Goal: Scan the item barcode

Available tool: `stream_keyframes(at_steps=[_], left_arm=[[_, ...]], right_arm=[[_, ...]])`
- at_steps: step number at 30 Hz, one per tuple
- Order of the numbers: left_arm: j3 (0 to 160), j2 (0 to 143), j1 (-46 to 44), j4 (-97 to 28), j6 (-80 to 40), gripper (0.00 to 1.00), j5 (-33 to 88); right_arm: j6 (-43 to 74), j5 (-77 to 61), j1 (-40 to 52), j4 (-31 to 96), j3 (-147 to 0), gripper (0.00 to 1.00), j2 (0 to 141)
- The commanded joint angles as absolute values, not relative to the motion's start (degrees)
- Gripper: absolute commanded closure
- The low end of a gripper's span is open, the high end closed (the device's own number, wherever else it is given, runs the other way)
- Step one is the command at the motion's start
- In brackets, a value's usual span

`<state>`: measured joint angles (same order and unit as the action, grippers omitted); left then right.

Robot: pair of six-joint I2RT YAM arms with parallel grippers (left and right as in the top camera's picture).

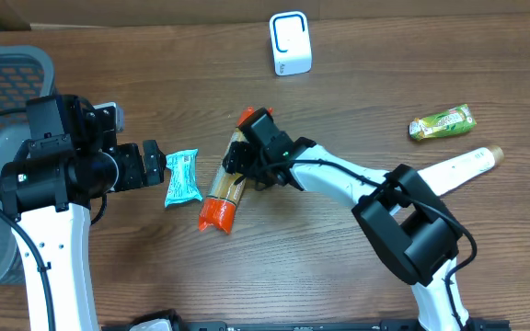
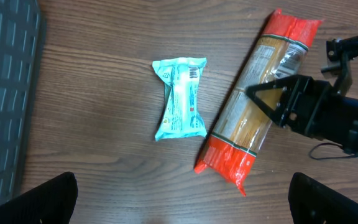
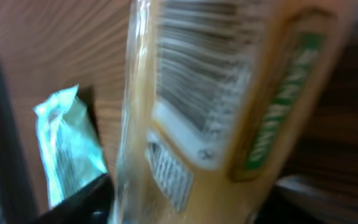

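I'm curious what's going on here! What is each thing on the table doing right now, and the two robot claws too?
pasta packet: lying down, closed.
right gripper: fingers either side of the pasta packet, firm grip unclear.
left gripper: open, empty.
teal packet: lying flat, closed, untouched.
green bar: lying flat, closed, away from both grippers.
scanner: standing upright.

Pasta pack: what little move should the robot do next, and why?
Probably squeeze the right gripper firmly on the pasta pack: it straddles the pack, which lies flat on the table, apart from the white scanner.
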<state>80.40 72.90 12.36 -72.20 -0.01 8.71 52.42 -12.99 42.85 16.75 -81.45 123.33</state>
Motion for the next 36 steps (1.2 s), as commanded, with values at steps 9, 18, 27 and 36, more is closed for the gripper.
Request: stream_keyframes(at_steps=[9, 18, 27, 36], left_arm=[[81.5, 72.8, 12.0, -72.0, 0.2, 0.0, 8.4], [81.5, 72.8, 12.0, -72.0, 0.2, 0.0, 8.4], [81.5, 72.8, 12.0, -72.0, 0.2, 0.01, 8.4], [81.5, 72.8, 12.0, -72.0, 0.2, 0.0, 8.4]], right_arm=[[43.4, -21.2, 40.3, 18.9, -81.1, 0.79, 126.8], [12.6, -61.0, 28.6, 21.3, -81.1, 0.8, 122.3], [5.5, -57.0, 23.1, 31.6, -81.1, 0.89, 122.3], [5.5, -57.0, 23.0, 31.7, -81.1, 0.96, 122.3]])
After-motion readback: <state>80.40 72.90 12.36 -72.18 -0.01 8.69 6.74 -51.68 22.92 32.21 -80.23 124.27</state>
